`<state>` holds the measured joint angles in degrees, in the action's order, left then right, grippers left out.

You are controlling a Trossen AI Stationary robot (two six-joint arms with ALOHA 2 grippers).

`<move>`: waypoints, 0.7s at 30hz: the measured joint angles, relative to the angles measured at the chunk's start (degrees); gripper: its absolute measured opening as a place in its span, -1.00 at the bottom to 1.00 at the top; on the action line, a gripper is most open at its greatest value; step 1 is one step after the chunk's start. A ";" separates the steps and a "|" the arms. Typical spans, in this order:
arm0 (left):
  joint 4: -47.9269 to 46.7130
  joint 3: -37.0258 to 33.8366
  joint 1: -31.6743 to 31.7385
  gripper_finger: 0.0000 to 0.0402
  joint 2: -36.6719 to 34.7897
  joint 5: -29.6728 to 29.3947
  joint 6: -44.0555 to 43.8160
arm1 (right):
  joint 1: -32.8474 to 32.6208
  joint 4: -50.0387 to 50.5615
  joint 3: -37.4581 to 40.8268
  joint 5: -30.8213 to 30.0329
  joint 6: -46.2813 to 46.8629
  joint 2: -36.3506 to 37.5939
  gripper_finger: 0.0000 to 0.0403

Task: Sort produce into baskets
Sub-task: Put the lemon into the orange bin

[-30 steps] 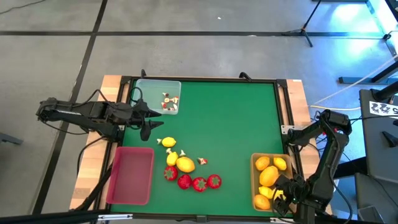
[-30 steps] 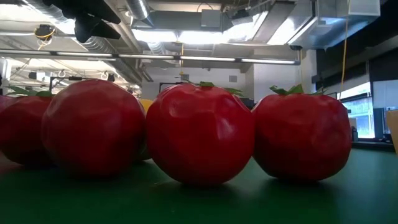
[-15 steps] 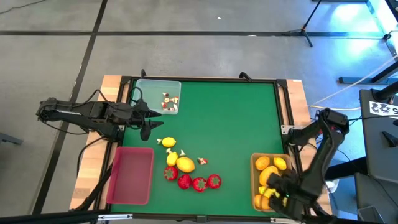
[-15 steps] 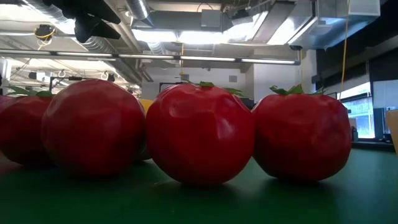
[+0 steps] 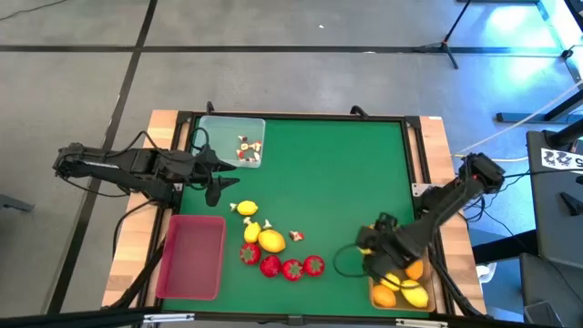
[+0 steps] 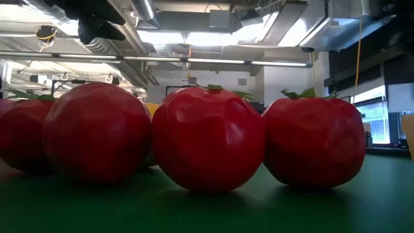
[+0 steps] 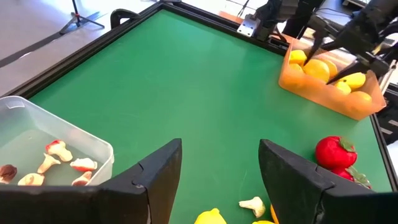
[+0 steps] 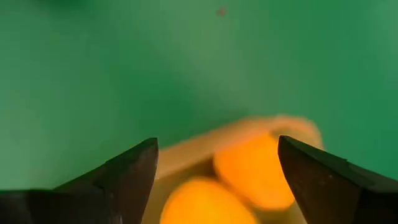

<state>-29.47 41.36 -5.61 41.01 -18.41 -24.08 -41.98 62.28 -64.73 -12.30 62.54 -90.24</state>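
Green felt [image 5: 337, 173] covers the table. Over the tan basket [image 5: 375, 293] the right gripper [image 5: 372, 244] hangs with fingers spread and empty, its arm hiding much of the basket and the lemons [image 5: 412, 293] inside. The left gripper [image 5: 219, 173] waits open beside the clear basket [image 5: 219, 132], which holds white-and-red bits [image 5: 248, 149]. Loose lemons [image 5: 271, 240] and tomatoes [image 5: 291, 269] lie near the empty red basket [image 5: 191, 256]. In the low view tomatoes [image 6: 208, 139] block what is behind them.
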 joint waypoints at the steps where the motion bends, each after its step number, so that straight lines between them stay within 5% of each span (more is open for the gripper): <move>1: 0.00 0.00 0.00 0.04 0.00 0.00 0.00 | 1.31 -0.33 0.00 -0.01 -1.61 0.00 0.63; 7: -0.04 0.00 0.02 0.04 0.00 0.00 0.00 | 8.19 -6.78 0.00 -3.61 -14.37 0.00 0.63; 12: -0.02 0.00 0.02 0.04 0.00 0.00 -0.16 | 16.16 -21.77 0.00 -7.20 -26.50 0.00 0.63; 21: -0.02 0.00 0.02 0.04 0.00 0.00 -1.05 | 24.60 -50.35 -0.05 -1.50 -40.39 -3.11 0.63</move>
<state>-29.50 41.36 -5.58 41.01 -18.41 -25.12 -17.38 11.93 -64.78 -13.80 22.15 -93.35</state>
